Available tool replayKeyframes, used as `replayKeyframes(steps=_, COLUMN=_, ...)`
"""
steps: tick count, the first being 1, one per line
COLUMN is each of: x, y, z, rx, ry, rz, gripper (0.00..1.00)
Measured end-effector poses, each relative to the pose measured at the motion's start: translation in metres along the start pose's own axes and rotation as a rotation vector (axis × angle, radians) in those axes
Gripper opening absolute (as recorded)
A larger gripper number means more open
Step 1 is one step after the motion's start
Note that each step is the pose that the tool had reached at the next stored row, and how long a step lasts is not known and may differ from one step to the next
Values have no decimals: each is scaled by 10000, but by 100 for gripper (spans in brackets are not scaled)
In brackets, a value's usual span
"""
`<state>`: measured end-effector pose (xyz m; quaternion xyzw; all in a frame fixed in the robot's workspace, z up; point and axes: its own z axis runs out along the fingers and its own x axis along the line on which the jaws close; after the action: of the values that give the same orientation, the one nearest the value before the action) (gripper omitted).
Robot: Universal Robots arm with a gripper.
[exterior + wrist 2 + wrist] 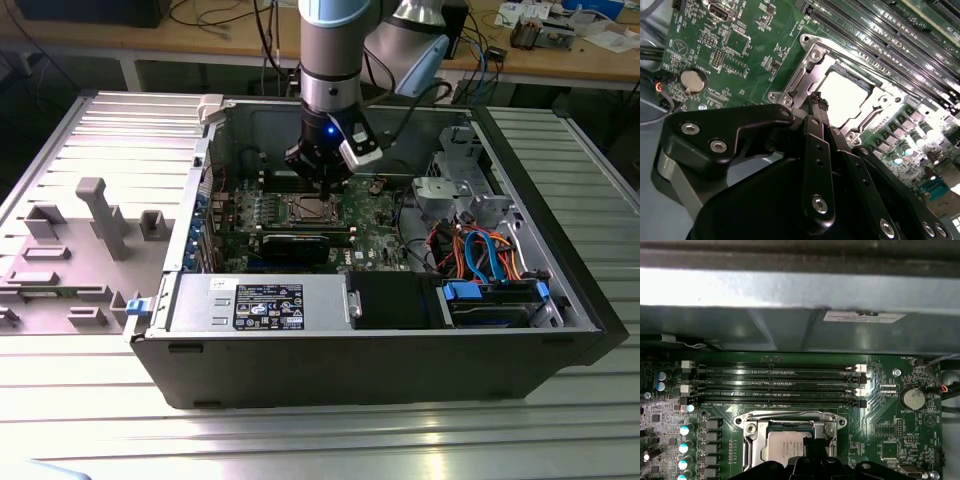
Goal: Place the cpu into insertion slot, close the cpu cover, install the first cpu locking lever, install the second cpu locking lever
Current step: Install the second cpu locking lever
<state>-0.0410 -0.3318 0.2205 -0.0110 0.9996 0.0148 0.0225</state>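
The cpu (845, 95) lies flat in its socket on the green motherboard, its silver-grey top showing through the window of the cpu cover (883, 100). The cover sits down flat around the chip. My gripper (816, 101) hangs just above the socket's edge, its black fingers (816, 160) pressed together with nothing between them. In the first wrist view the cpu (782, 447) and the cover's frame (754, 440) sit below the memory slots, with the gripper (812, 446) over the chip's edge. The exterior view shows the gripper (322, 183) inside the open case, right over the cpu (312, 208).
Memory slots (780, 385) run beside the socket, and a coin battery (913, 398) lies to one side. The case wall (790, 290) rises behind. A silver power supply (260, 303) fills the case's front, with a drive cage and cables (480, 250) on the exterior view's right. A grey fixture (90, 230) lies outside on the exterior view's left.
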Motion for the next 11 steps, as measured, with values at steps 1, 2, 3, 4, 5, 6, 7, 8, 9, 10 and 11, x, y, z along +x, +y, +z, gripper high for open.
replayKeyframes(steps=1, x=1, y=-2, z=-2, rx=3, ry=1, rz=1, gripper=11)
replayKeyframes(steps=2, x=0, y=-2, z=-17, rx=2, ry=1, rz=0, gripper=11)
replayKeyframes(steps=3, x=-3, y=-1, z=-63, rx=2, ry=1, rz=-1, gripper=11)
replayKeyframes(steps=4, x=-4, y=0, z=-86, rx=2, ry=1, rz=-1, gripper=11)
replayKeyframes(steps=5, x=-4, y=0, z=-91, rx=1, ry=0, rz=-1, gripper=11)
replayKeyframes(steps=6, x=-4, y=0, z=-92, rx=0, ry=-1, rz=-1, gripper=11)
replayKeyframes(steps=7, x=-4, y=-1, z=-96, rx=2, ry=1, rz=0, gripper=11)
replayKeyframes(steps=8, x=-5, y=-3, z=-118, rx=6, ry=2, rz=-1, gripper=11)
replayKeyframes(steps=9, x=-6, y=-3, z=-151, rx=4, ry=1, rz=-1, gripper=11)
replayKeyframes(steps=10, x=-7, y=-3, z=-169, rx=4, ry=1, rz=-1, gripper=11)
replayKeyframes(steps=11, x=-8, y=-4, z=-175, rx=4, ry=1, rz=-1, gripper=11)
